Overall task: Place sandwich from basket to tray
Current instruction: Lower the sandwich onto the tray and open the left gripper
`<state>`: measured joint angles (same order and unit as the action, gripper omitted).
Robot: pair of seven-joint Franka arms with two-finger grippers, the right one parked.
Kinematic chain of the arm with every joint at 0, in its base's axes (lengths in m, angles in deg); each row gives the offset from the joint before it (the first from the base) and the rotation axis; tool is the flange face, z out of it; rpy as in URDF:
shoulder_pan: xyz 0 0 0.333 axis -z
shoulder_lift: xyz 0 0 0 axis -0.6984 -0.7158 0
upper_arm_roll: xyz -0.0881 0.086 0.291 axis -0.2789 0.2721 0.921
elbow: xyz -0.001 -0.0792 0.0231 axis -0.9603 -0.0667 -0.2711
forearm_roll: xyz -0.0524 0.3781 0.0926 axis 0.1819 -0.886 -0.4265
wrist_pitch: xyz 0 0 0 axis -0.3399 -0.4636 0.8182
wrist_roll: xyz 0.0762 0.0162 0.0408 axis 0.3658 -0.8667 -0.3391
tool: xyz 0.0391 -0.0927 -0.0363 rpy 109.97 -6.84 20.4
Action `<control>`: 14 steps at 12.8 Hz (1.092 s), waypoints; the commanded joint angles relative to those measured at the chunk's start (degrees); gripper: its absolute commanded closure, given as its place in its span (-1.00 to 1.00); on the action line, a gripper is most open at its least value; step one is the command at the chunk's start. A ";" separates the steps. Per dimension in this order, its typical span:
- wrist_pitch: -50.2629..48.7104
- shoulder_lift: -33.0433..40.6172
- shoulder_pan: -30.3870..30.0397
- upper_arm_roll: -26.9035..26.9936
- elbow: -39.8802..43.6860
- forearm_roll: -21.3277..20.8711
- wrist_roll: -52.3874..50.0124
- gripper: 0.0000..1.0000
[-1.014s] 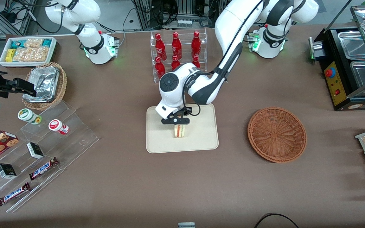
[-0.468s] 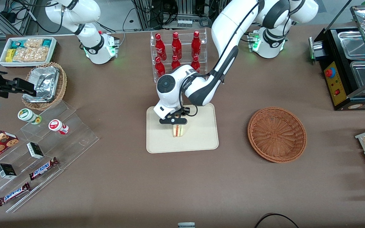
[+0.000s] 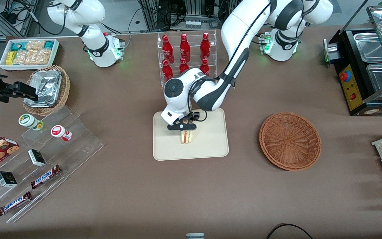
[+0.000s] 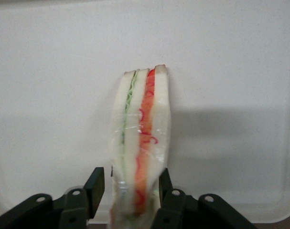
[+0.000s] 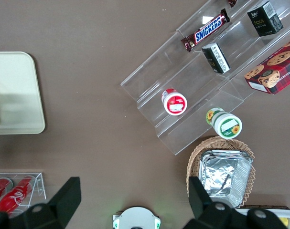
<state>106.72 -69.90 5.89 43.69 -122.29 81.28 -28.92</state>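
Observation:
The sandwich [image 3: 186, 136] [image 4: 142, 129] stands on its edge on the cream tray [image 3: 211, 146] [image 4: 230, 71], wrapped in clear film, with its red and green filling lines showing. My left gripper [image 3: 182, 126] [image 4: 131, 179] hangs just above it and straddles its upper end. The fingers are open: one finger [image 4: 98, 183] stands a small gap away from the bread, and the other is at the bread's surface. The reddish-brown basket [image 3: 289, 141] sits empty on the table toward the working arm's end, beside the tray.
A clear rack of red bottles [image 3: 186, 54] stands close to the tray, farther from the front camera. Acrylic steps with snacks [image 3: 41, 156], a tan basket with foil [image 3: 46, 89] and a white snack bin [image 3: 28, 53] lie toward the parked arm's end. A black warmer [image 3: 366, 66] is toward the working arm's end.
The gripper and sandwich shifted a little toward the parked arm's end over the tray, then the sandwich stayed still as the gripper opened over the last half second.

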 commanded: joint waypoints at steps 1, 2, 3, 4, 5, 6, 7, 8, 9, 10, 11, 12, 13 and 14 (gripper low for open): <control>-0.50 -0.41 1.14 0.92 1.75 -0.75 -2.31 -1.00; -0.50 -0.41 1.14 1.01 1.83 -0.74 -2.31 -1.00; -0.59 -0.15 1.14 1.01 1.83 -0.74 -2.31 -1.00; -0.68 0.64 1.06 1.10 1.75 -0.66 -2.40 -1.00; -0.77 1.43 0.80 1.10 1.75 -0.48 -2.40 -1.00; -0.85 2.66 0.53 1.19 1.66 -0.31 -2.48 -1.00; -1.29 4.15 0.44 1.53 1.57 -0.13 -2.48 -1.00; -2.16 5.56 -0.08 2.41 1.57 0.13 -2.57 -1.00; -3.48 7.40 -1.22 2.76 1.40 0.22 -2.75 -1.00; -5.14 8.98 -2.62 2.85 1.40 0.22 -2.66 -1.00; -6.90 10.82 -3.77 2.86 1.31 0.22 -2.92 -1.00; -8.75 12.67 -5.08 2.94 1.13 0.22 -3.10 -1.00; -11.11 15.13 -7.10 2.86 0.44 0.22 -4.23 -1.00; -13.14 17.93 -8.42 2.94 -0.96 0.14 -4.76 -1.00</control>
<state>96.63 -57.37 -0.37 46.88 -119.90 81.37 -31.62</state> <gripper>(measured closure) 0.000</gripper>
